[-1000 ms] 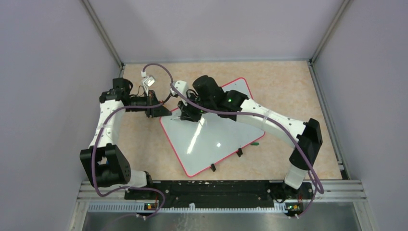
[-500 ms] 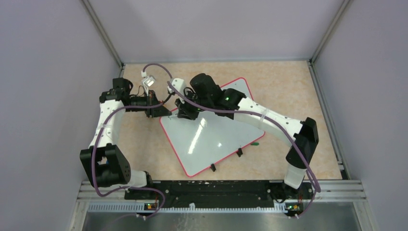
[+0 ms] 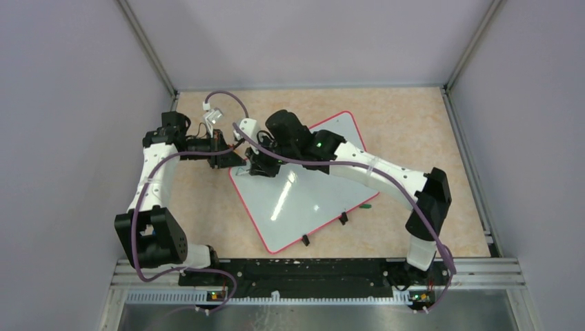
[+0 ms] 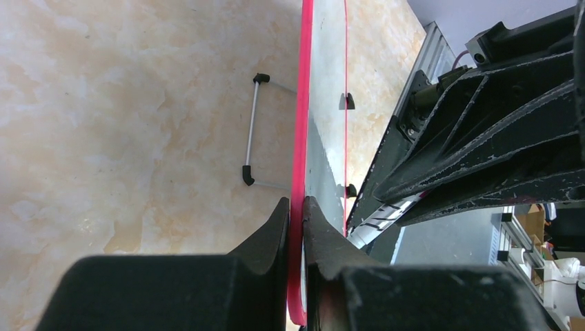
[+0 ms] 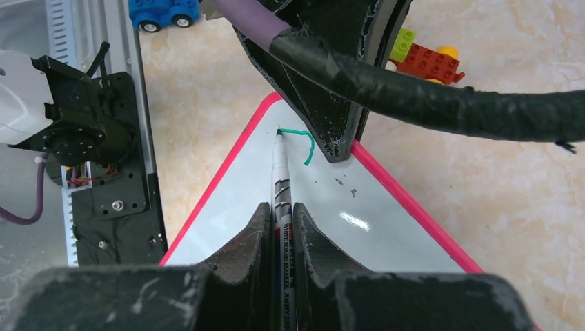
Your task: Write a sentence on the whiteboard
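On beige marbled tabletop [image 3: 414, 131], large glossy white rectangular whiteboard with thin red-pink rim [image 3: 310, 200] lies mid-table, turned diamond-wise, with small black clips [image 3: 343, 218] on its near-right edge. Left gripper [image 3: 227, 160] is at the board's far-left corner. Left wrist view shows its jaws pinched shut on the red-pink rim, board edge running straight between the fingers [image 4: 269, 234]. Right gripper [image 3: 261, 167] is just beside it over the same corner, jaws closed tight on a white whiteboard marker with grey-black print [image 5: 281, 186], tip down touching the board. Green handwritten sentence [image 5: 304, 143]: only one short hooked stroke visible, right at marker tip, close to the corner. Left gripper's black finger sits on the corner just past the stroke, crowding the writing spot. Purple cable with black tape wrap [image 5: 414, 96] crosses the top of right wrist view and hides part of the table. Around: thin silver bar with black ends [image 4: 252, 127] beside board rim, and a small green object [image 3: 368, 205] just off the board's near-right edge. Blue toy car [image 5: 162, 10] and red, green and yellow toy bricks [image 5: 428, 61] show at top of right wrist view. Right arm's body covers the board's far part in top view.
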